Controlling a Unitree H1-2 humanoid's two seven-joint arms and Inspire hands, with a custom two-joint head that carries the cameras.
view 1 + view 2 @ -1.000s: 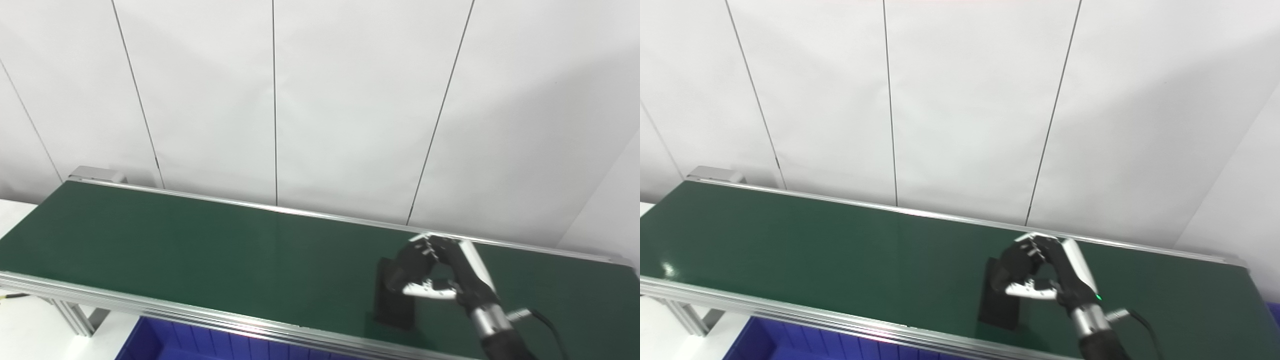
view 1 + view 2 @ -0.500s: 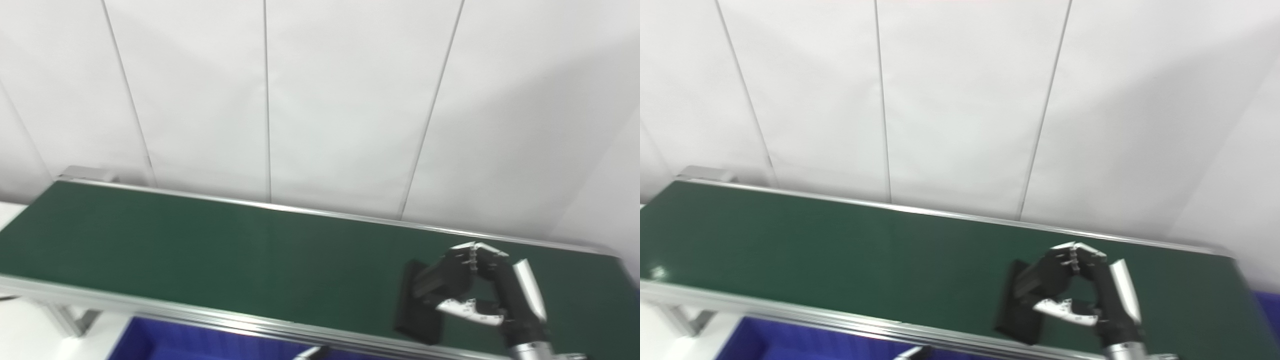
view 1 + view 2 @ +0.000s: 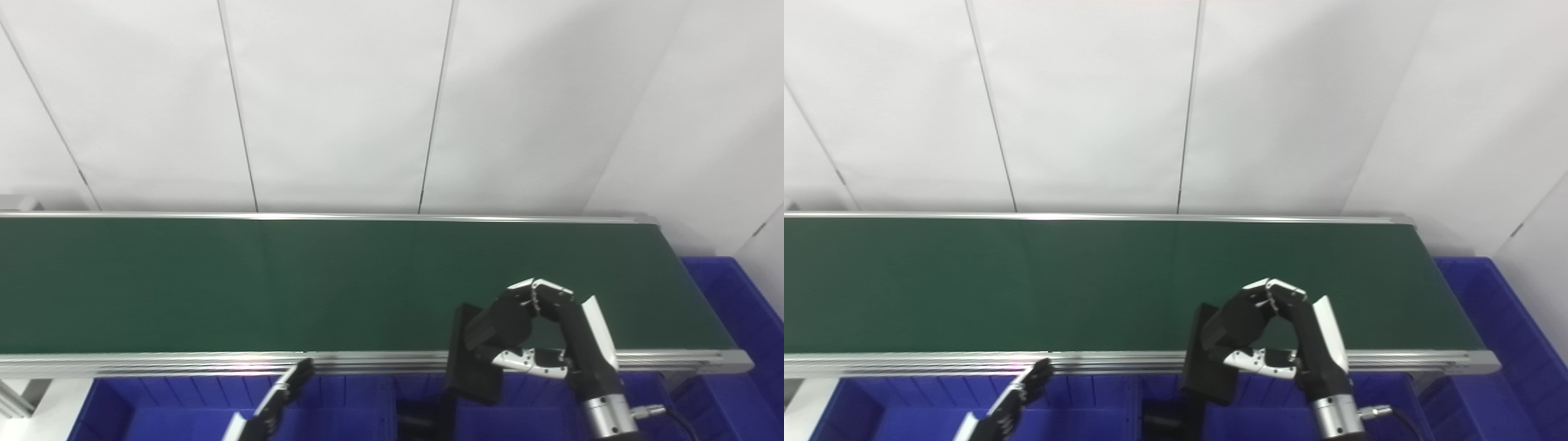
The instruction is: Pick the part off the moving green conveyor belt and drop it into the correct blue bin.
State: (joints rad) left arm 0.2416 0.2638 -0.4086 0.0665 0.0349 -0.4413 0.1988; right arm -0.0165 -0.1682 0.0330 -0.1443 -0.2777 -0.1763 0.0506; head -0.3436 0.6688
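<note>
The part [image 3: 468, 367] is a flat black rectangular plate. My right hand [image 3: 539, 331] is shut on its right edge, thumb below and fingers above. The plate hangs tilted across the front rail of the green conveyor belt [image 3: 245, 282], its lower half over the blue bins [image 3: 527, 416] in front of the belt. My left hand [image 3: 275, 401] shows at the bottom edge, low over the bins, fingers stretched out and close together, holding nothing. The right eye view shows the part [image 3: 1206, 361], my right hand [image 3: 1274, 334] and my left hand [image 3: 1007, 404] in the same positions.
Blue bins run in a row below the belt's front rail [image 3: 184, 361], and another blue bin [image 3: 735, 306] stands past the belt's right end. A dark shape [image 3: 422, 422] lies low between two front bins. A white panelled wall stands behind the belt.
The camera has swung, so the whole picture shifted. My right hand has carried the part from above the belt to its front rail. My left hand has come into view.
</note>
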